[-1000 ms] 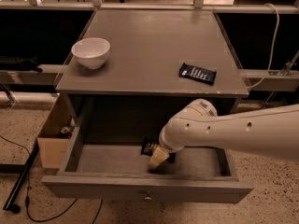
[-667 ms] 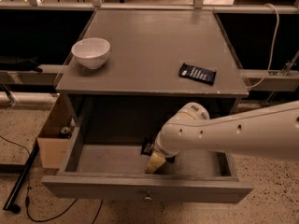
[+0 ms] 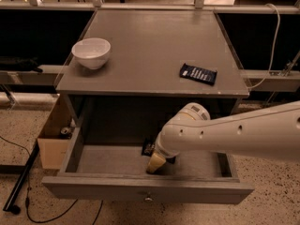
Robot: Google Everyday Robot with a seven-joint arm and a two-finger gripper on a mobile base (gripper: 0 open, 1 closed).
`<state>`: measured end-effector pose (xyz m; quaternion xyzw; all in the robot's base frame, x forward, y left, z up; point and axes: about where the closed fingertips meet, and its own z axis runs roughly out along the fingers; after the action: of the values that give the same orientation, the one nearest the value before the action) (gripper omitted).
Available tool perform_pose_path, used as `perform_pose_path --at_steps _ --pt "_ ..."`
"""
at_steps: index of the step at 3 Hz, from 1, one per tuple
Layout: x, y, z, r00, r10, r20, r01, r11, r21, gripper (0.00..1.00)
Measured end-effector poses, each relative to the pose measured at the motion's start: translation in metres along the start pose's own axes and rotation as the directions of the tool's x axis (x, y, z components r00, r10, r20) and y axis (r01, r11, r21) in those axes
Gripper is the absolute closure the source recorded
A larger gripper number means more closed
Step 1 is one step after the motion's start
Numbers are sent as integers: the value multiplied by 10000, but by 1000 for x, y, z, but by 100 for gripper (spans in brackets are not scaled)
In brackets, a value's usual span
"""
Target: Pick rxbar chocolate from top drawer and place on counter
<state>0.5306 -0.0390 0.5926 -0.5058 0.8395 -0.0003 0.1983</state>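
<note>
The top drawer (image 3: 93,191) is pulled open below the counter (image 3: 140,55). A dark flat bar, the rxbar chocolate (image 3: 149,148), lies on the drawer floor near the middle, mostly hidden behind my arm. My gripper (image 3: 154,165) is down inside the drawer, its pale tip just in front of and touching or nearly touching the bar. My white arm (image 3: 234,135) comes in from the right. A bluish-black wrapped bar (image 3: 198,73) with white text lies on the counter's right side.
A white bowl (image 3: 91,52) stands on the counter's left side. A cardboard box (image 3: 54,142) with small items sits on the floor left of the cabinet. Cables (image 3: 28,205) run over the floor at the lower left.
My gripper has shifted slightly left and lower inside the drawer, closer to the drawer's front. The bar has not visibly moved.
</note>
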Motion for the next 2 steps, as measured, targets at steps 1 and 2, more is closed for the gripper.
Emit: perform_pose_path --at_steps 1,2 --pt "0 0 0 10000 0 0 0 10000 0 47" --pt "0 0 0 10000 0 0 0 10000 0 70"
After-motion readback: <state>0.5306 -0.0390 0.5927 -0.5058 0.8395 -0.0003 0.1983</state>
